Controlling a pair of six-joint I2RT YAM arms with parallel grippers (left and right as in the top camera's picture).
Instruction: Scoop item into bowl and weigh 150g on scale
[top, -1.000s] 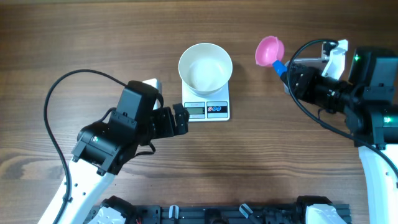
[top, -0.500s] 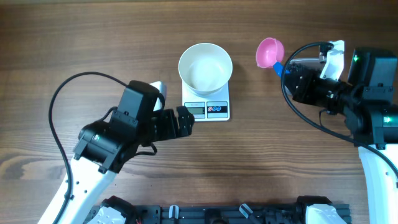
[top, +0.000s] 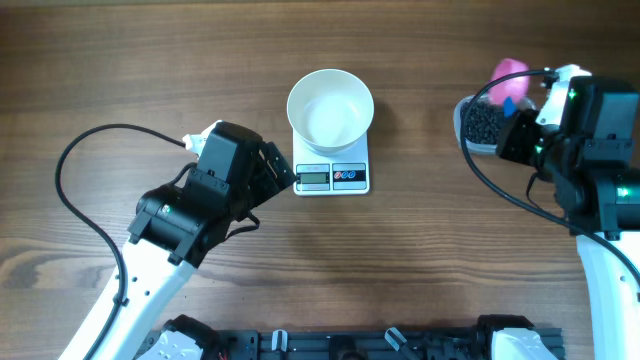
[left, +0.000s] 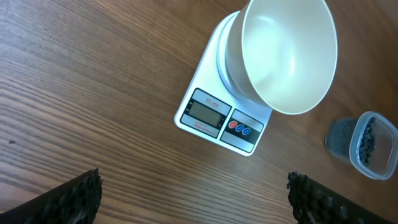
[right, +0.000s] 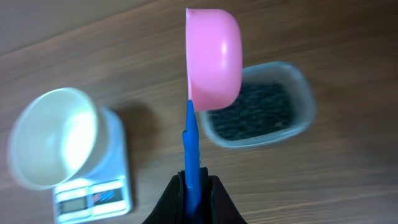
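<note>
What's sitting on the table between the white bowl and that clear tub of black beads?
Nothing: only bare wooden table separates the bowl from the clear tub. The overhead view shows it plainly, and the left wrist view agrees.

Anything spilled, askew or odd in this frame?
Nothing stands out. The white bowl sits upright and empty on the scale, the beads lie in the clear tub, none spilled, and the right gripper holds the pink scoop near it.

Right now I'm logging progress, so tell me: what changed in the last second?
The right tool, shut on the pink scoop, swung right from beside the bowl to the tub of beads. The open left tool shifted slightly beside the scale. Bowl and scale stayed put.
</note>
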